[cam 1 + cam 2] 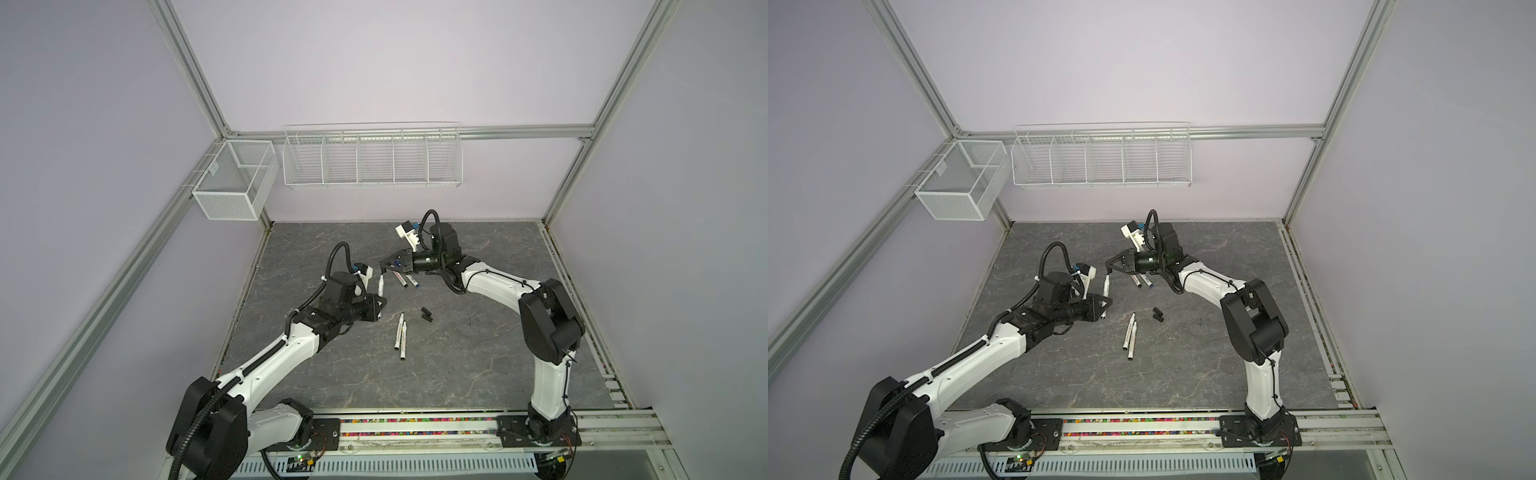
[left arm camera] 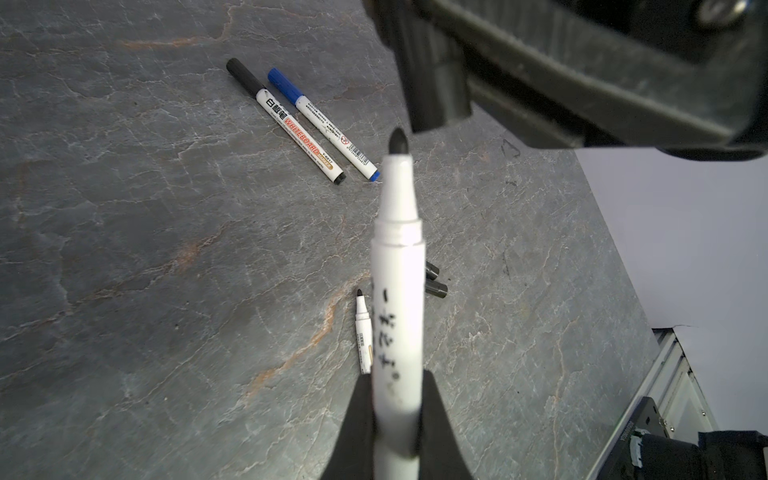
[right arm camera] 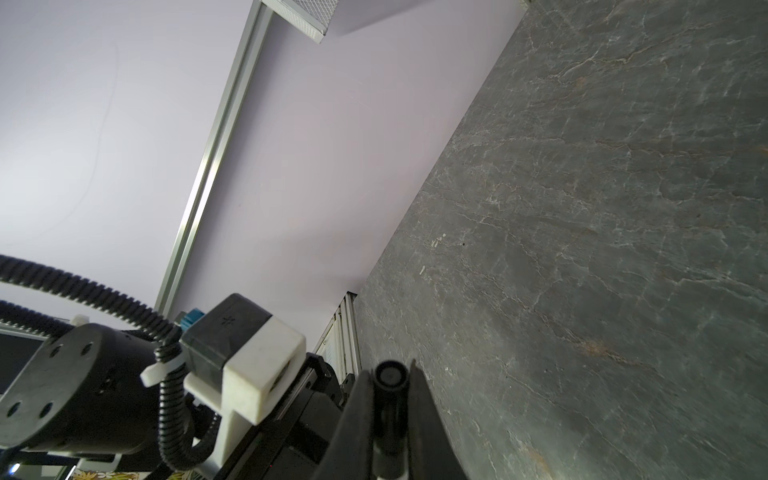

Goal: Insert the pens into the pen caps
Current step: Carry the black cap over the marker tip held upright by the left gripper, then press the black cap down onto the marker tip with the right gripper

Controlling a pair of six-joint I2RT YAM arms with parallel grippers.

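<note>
Pen (image 2: 397,266), clamped in left hand (image 2: 395,377), aims its bare tip at the cap (image 3: 390,411) pinched in right hand (image 3: 390,370).

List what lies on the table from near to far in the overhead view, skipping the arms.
Two uncapped pens → two loose black caps → capped black pen and capped blue pen, side by side.

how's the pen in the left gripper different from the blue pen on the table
Cap: the held pen is uncapped, its black tip bare; the blue pen wears its blue cap.
Pose: the held pen is off the table, clamped in the jaws of the left gripper; the blue pen lies flat on it, beside a black-capped pen.
Both have white barrels with dark print.
</note>
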